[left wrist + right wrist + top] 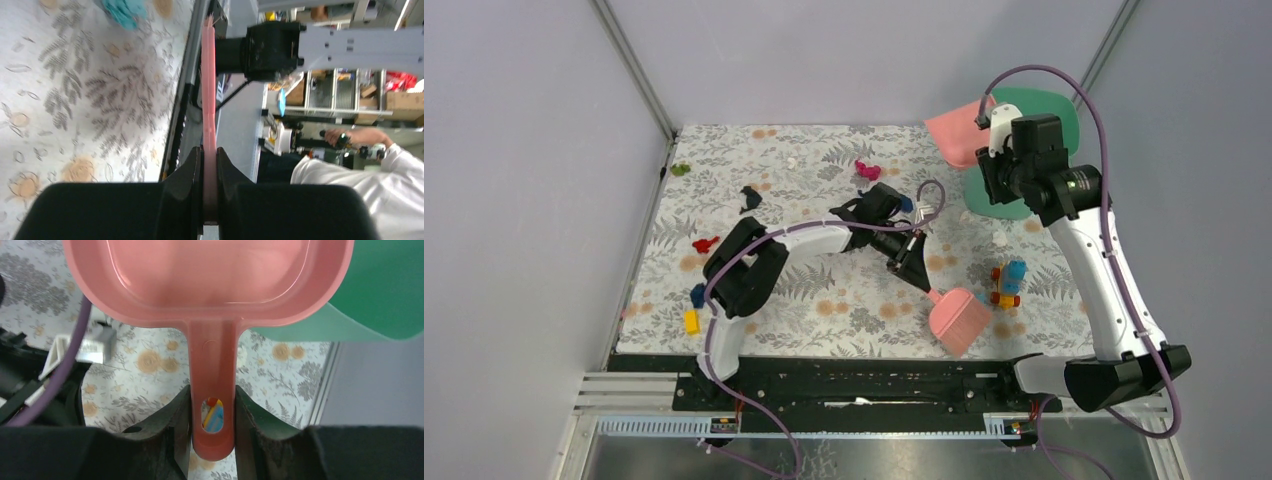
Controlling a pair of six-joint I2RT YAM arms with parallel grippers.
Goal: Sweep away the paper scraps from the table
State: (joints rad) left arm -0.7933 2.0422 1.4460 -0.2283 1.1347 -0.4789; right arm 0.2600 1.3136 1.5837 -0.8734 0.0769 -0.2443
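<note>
Toward the near right of the surface (824,300), grips a pink brush (959,320) by its handle with the left jaws, closed flat against both sides of it; points the bristle head near and right, close to the black rail (854,372); cannot tell whether the bristles touch down. At the far right corner, holds a pink dustpan (952,135) with the right jaws, closed on the handle either side of its hanging slot; keeps the pan end away from the wrist, with a green rounded object (1044,110) just behind it. Across the far and left parts, finds the paper scraps (750,198) lying loose, all apart from the brush head and the dustpan: a magenta wad (867,170) at far centre; a dark wad (750,198) left of it; a red wad (705,244) further left and nearer; a blue wad (697,295) by the left edge, just beyond a yellow brick (691,321). Just right of the brush head, notes a multicoloured toy vehicle (1006,283), near it but not touching.
</note>
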